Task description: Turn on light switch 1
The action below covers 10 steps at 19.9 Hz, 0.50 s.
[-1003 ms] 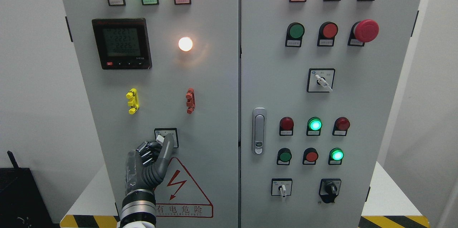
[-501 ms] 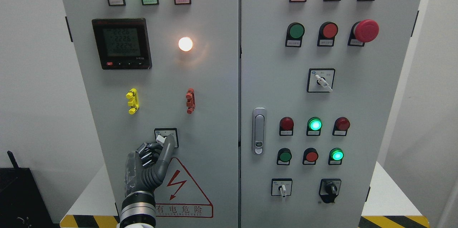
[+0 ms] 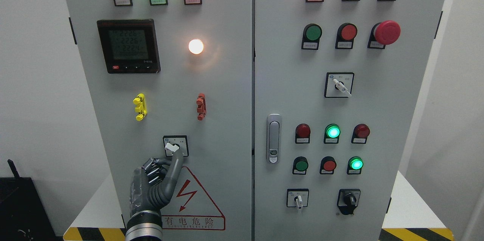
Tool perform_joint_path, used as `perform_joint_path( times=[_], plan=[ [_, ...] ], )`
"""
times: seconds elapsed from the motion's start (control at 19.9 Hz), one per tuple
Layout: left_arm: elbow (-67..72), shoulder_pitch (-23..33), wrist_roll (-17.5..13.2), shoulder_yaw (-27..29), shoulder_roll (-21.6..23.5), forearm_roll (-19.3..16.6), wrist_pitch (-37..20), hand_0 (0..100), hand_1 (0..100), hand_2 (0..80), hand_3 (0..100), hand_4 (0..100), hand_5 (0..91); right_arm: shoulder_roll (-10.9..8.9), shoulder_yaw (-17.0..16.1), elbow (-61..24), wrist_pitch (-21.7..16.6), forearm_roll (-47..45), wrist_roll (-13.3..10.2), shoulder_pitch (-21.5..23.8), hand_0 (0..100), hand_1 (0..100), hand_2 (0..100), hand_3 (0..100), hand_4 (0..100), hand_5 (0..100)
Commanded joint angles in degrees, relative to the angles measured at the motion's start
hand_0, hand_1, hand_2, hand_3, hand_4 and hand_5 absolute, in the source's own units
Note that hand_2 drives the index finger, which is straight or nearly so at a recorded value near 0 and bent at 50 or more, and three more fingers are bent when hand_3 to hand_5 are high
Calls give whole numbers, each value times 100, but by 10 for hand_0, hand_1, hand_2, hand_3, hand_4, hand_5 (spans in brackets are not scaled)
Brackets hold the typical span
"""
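The rotary switch (image 3: pixel 175 145) sits in a small black-framed square low on the left cabinet door, its white knob (image 3: pixel 172 147) slanting from upper left to lower right. My left hand (image 3: pixel 163 165) comes up from the bottom edge just below it. The index finger (image 3: pixel 176 161) is stretched up with its tip touching the knob's lower edge, and the other fingers are curled and hold nothing. A round white lamp (image 3: pixel 196 46) glows above, on the same door. The right hand is out of the picture.
The left door carries a digital meter (image 3: pixel 128 46), three lit lamps along the top, a yellow clip (image 3: pixel 140 106), a red clip (image 3: pixel 201 106) and a red warning triangle (image 3: pixel 193 199). The right door holds a handle (image 3: pixel 273 138), buttons, selector switches and a red emergency stop (image 3: pixel 387 32).
My left hand has slid down a little, so the index fingertip now sits under the knob and more of the white knob shows. The white lamp stays lit throughout.
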Motion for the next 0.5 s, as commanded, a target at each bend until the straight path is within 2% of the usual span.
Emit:
perform_joint_path(
  times=[0.0, 0.15, 0.3, 0.4, 0.45],
  plan=[
    [-352, 883, -18, -117, 145, -8, -626, 112, 500, 594, 967, 950, 884, 0, 0, 0, 2, 0, -4, 1, 307, 0, 0, 0, 0, 0],
    [-334, 1770, -167, -109, 373, -17, -1330, 119, 474, 504, 973, 983, 873, 0, 0, 0, 2, 0, -4, 1, 307, 0, 0, 0, 0, 0],
    [-185, 2771, -325, -39, 681, 80, -1919, 121, 452, 450, 873, 956, 843, 0, 0, 0, 2, 0, -4, 1, 307, 0, 0, 0, 0, 0],
    [87, 3308, -352, 49, 769, 159, -2385, 128, 423, 408, 769, 888, 713, 0, 0, 0, 2, 0, -4, -8, 307, 0, 0, 0, 0, 0],
    [236, 3572, -361, 145, 805, 203, -2613, 129, 418, 396, 744, 860, 678, 0, 0, 0, 2, 0, -4, 1, 307, 0, 0, 0, 0, 0]
  ],
)
